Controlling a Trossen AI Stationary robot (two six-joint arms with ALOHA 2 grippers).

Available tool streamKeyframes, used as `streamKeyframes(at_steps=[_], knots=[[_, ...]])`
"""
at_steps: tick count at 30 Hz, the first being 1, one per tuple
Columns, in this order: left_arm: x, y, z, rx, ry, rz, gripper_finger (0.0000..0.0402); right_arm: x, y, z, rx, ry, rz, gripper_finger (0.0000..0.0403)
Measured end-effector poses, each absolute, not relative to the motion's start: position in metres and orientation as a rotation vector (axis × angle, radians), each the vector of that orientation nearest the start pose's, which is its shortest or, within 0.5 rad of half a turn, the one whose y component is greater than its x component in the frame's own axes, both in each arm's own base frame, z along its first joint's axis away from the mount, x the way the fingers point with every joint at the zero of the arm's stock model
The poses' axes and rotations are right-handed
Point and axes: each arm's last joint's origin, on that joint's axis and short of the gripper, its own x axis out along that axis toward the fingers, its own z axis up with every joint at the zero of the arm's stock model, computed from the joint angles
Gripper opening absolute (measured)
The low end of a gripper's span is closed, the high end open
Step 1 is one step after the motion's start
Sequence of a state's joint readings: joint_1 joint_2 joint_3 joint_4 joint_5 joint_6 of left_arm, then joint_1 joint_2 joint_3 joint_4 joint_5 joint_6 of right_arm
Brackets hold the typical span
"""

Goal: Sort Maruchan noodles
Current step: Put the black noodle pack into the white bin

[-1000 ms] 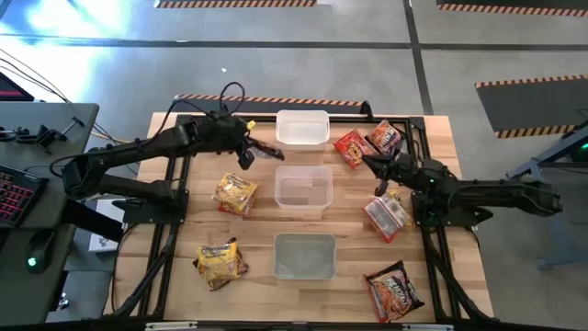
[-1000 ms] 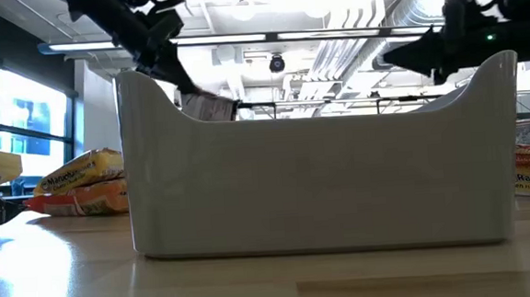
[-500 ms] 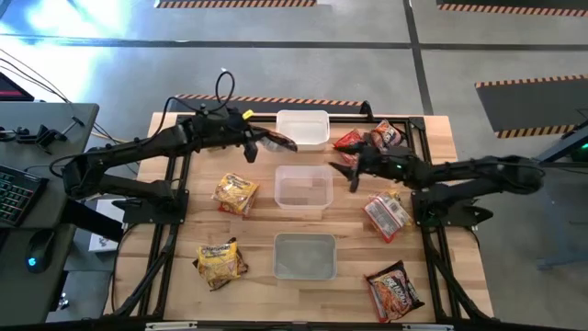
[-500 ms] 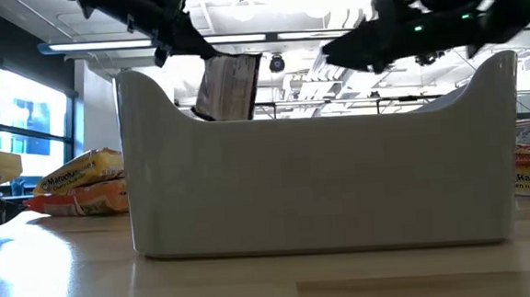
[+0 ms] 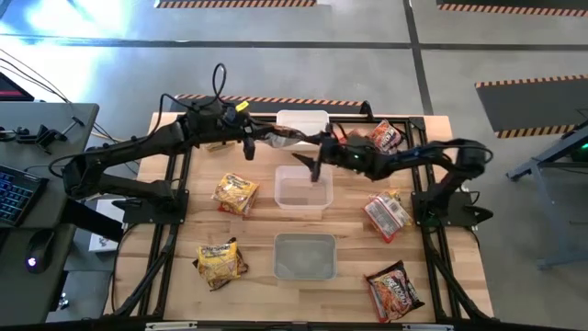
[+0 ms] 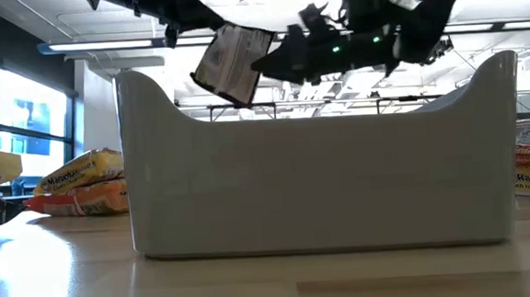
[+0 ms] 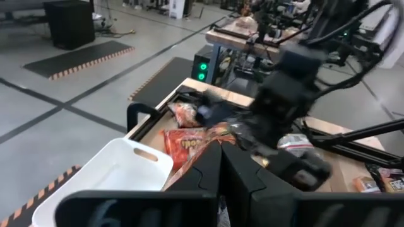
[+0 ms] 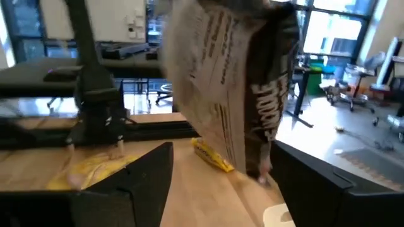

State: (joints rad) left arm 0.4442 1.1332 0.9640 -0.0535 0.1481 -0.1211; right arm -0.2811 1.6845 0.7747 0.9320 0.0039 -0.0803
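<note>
Right now I am holding a dark brown crinkly plastic ramen packet [image 5: 283, 138] pinched in my left end effector [image 5: 254, 142], which is clamped tight on one end of it, up in the air near the top centre of the high view. The packet is hanging between the far white rectangular plastic tub [image 5: 302, 127] and the middle clear plastic tub [image 5: 303, 191], with its long axis running out from my left fingers toward the right of the frame. My right end effector [image 5: 310, 158] is reaching in from the right with its fingers spread wide and nothing in them, and the packet's free end is lying just ahead of it, slightly toward the frame's top. In the right wrist view the packet [image 8: 237, 82] is filling the gap ahead of my open fingers, so I judge a handover is close.
</note>
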Motion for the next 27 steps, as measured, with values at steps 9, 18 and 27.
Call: streamKeyframes(at_steps=[9,18,27], knots=[[0.231,0.104,0.340,-0.181,0.198,0.254,0.0000,0.334,-0.116,0.212,-0.036,-0.134,-0.171,0.0255],[0.232,0.104,0.342,-0.177,0.185,0.250,0.0000,0.334,-0.114,0.216,-0.118,-0.163,-0.088,0.0255],[0.233,0.103,0.346,-0.184,0.142,0.211,0.0000,0.355,-0.121,0.224,-0.155,-0.114,-0.010,0.0255]])
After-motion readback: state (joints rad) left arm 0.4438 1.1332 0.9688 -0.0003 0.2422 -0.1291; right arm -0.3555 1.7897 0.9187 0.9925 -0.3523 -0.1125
